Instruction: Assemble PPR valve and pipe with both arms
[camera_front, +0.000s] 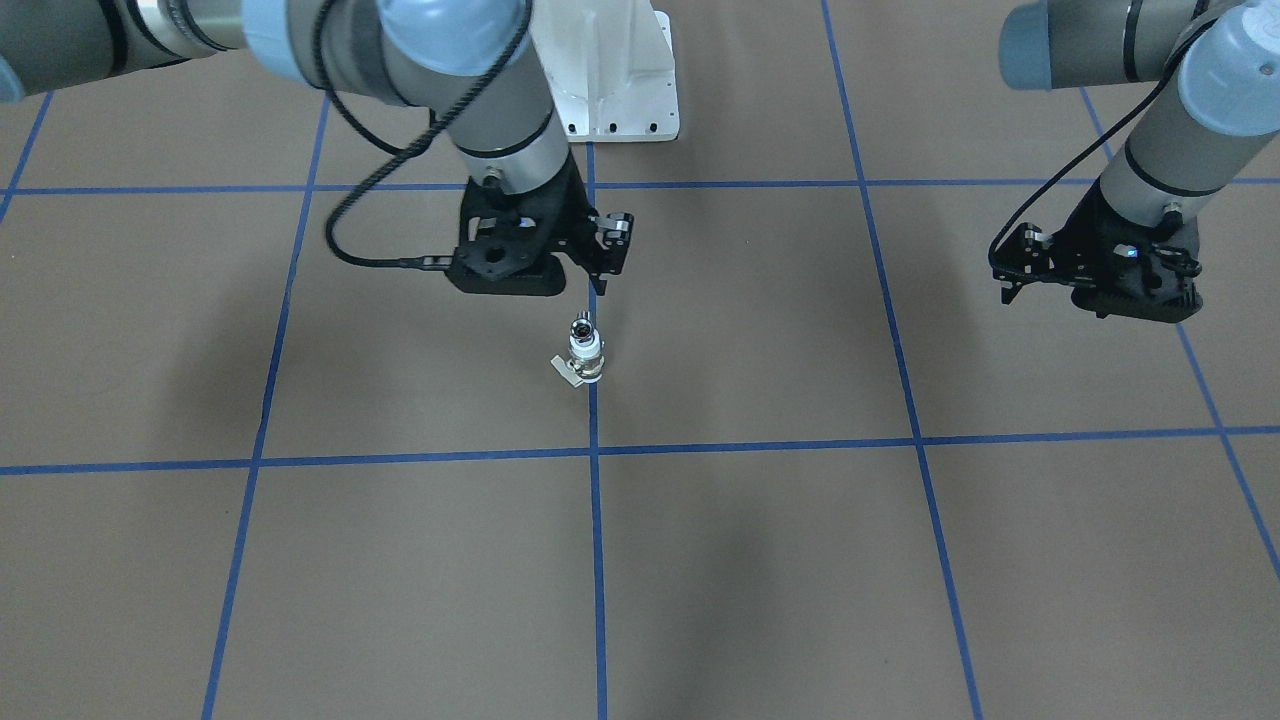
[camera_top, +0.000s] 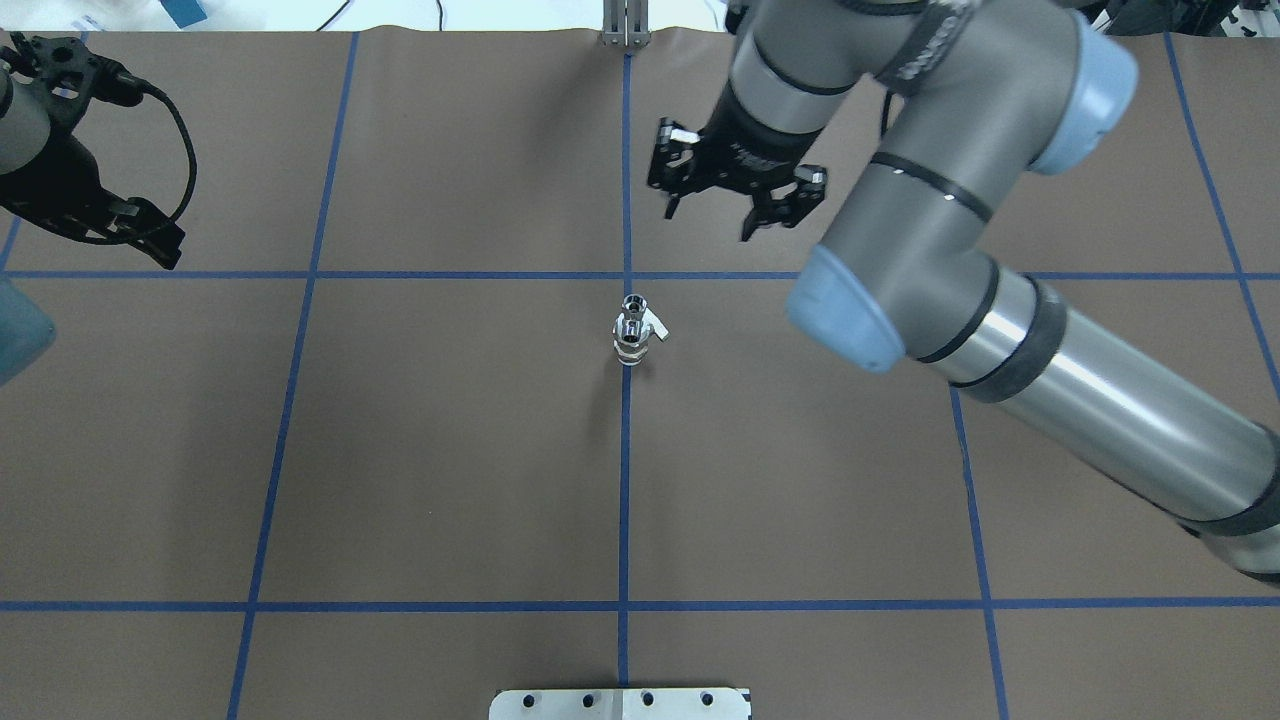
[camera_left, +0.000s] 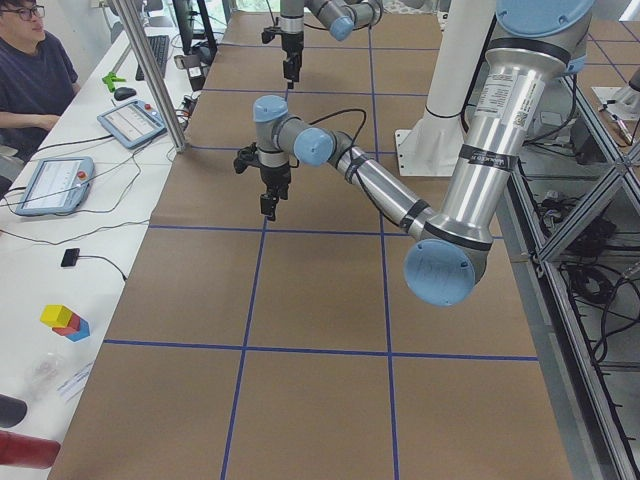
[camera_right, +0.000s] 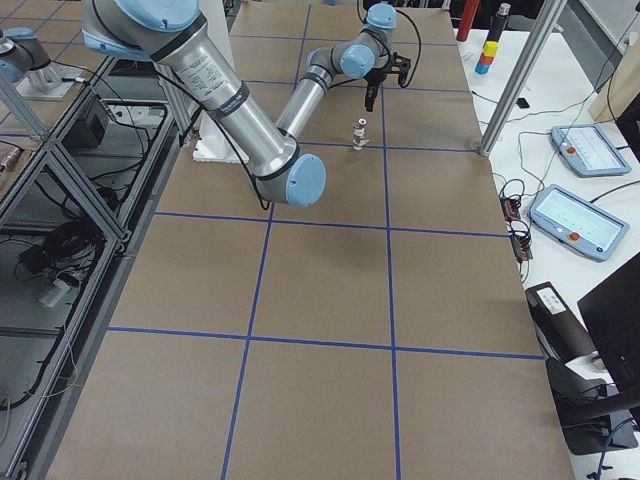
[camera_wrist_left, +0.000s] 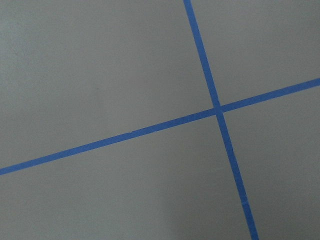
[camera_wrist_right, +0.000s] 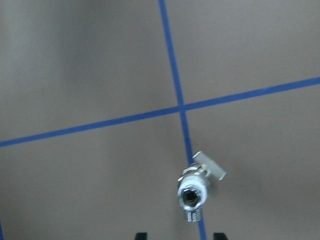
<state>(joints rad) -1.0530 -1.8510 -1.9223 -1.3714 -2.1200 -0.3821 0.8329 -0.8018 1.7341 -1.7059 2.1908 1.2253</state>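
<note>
Brass-and-white PPR valve stands upright on the blue tape centre line of the brown paper table. Grey pipe stub not distinguishable. Black right gripper, near the valve: fingers spread, empty. Black left gripper, well apart from the valve: partly cropped, cannot tell.

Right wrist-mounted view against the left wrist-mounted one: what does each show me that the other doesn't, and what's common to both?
Only the right wrist view: the PPR valve standing upright on a blue tape line, its open end toward the camera and its flat white lever sticking out sideways. It also shows the tips of the open right gripper at the bottom edge, clear of the valve. Only the left wrist view: nothing of its own; no part and no fingertip shows. Both: the brown table and one crossing of blue tape lines.
</note>
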